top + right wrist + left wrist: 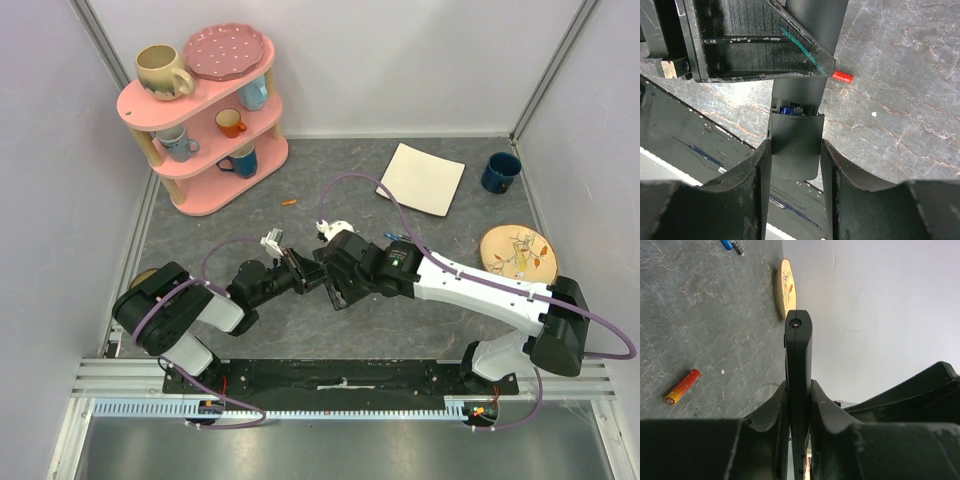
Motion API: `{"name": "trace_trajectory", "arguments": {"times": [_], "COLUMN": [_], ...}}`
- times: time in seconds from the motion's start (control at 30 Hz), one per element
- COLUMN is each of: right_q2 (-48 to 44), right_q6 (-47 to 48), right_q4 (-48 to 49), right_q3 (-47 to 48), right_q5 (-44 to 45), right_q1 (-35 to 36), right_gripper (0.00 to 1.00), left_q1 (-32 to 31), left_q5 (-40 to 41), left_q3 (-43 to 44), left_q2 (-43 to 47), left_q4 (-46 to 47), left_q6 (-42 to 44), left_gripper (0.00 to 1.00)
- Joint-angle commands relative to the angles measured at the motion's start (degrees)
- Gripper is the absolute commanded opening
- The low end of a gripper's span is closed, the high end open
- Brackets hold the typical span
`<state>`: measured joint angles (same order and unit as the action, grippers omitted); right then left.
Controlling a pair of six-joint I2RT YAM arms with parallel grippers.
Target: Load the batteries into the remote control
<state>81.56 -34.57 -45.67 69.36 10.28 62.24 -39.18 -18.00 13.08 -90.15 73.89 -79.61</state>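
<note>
On my top view both arms meet near the middle of the desk (380, 332), and the remote control (798, 355) is held up off the surface between them. My left gripper (799, 390) is clamped tight on it. Through the left wrist camera I see the black bar edge-on, pinched between the two fingers with its far end pointing away. My right gripper (795, 150) is closed on the remote's other end, its fingers pressed against both sides of the back panel. Just above that panel the recess shows a gap with a blue battery (787, 109) sitting in it. An orange-red battery (682, 386) lies loose on the desk, at about 11 o'clock from the grippers in the top view and well apart from them. Two more batteries (727, 244) lie at about 2 o'clock, just beside the right arm's wrist. Further out I have a pink shelf (205, 112) of mugs at 10 o'clock, a square cream plate (421, 178) at 1 o'clock, a dark blue mug (500, 172) at 2 o'clock and a round wooden disc (517, 253) at 3 o'clock.
</note>
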Motion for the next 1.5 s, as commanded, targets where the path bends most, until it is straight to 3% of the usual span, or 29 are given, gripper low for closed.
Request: {"name": "trace_trajectory", "arguments": {"times": [0.0,1.47], "right_q2": [0.4,2.4], "right_q6": [-1.5,-4.3], "right_q4": [3.0,2.7], "right_q3": [1.4,0.7], "right_q5": [0.6,4.1], "right_q1": [0.6,2.1], "right_gripper": [0.15,0.15], "left_q1": [-0.4,-0.8], "left_q5": [1.3,4.0], "left_q3": [-0.2,-0.6], "left_q2": [2.0,5.3], "left_q4": [20.6,16.3], "left_q6": [0.5,4.0], "left_gripper": [0.02,0.02]}}
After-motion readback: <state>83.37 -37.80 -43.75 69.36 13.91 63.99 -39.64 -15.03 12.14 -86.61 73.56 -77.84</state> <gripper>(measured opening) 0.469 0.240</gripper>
